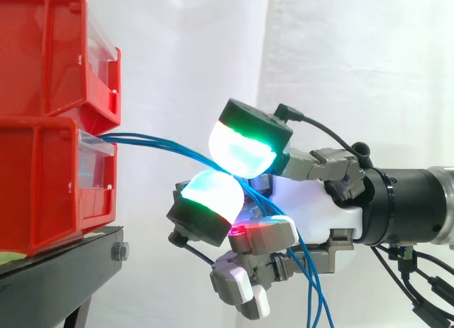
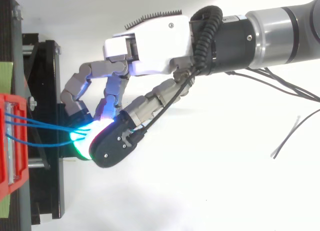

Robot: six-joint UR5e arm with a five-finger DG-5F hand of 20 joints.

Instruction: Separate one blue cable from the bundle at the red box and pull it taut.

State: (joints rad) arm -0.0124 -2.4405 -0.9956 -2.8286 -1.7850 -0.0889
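Robot hand (image 1: pixel 319 209) pinches blue cables (image 1: pixel 142 139) beside stacked red bins (image 1: pixel 42 165) on black stand (image 1: pixel 60 271).

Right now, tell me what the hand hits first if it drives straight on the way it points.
Probably the hand meets the lower red bin, where the blue cables it pinches emerge; depth is unclear.

White-shelled hand (image 2: pixel 155 51), grey finger links (image 2: pixel 82 83), green-cyan glowing pads (image 1: pixel 241 152), black wrist collar (image 1: pixel 397 204), silver arm (image 2: pixel 290 23)
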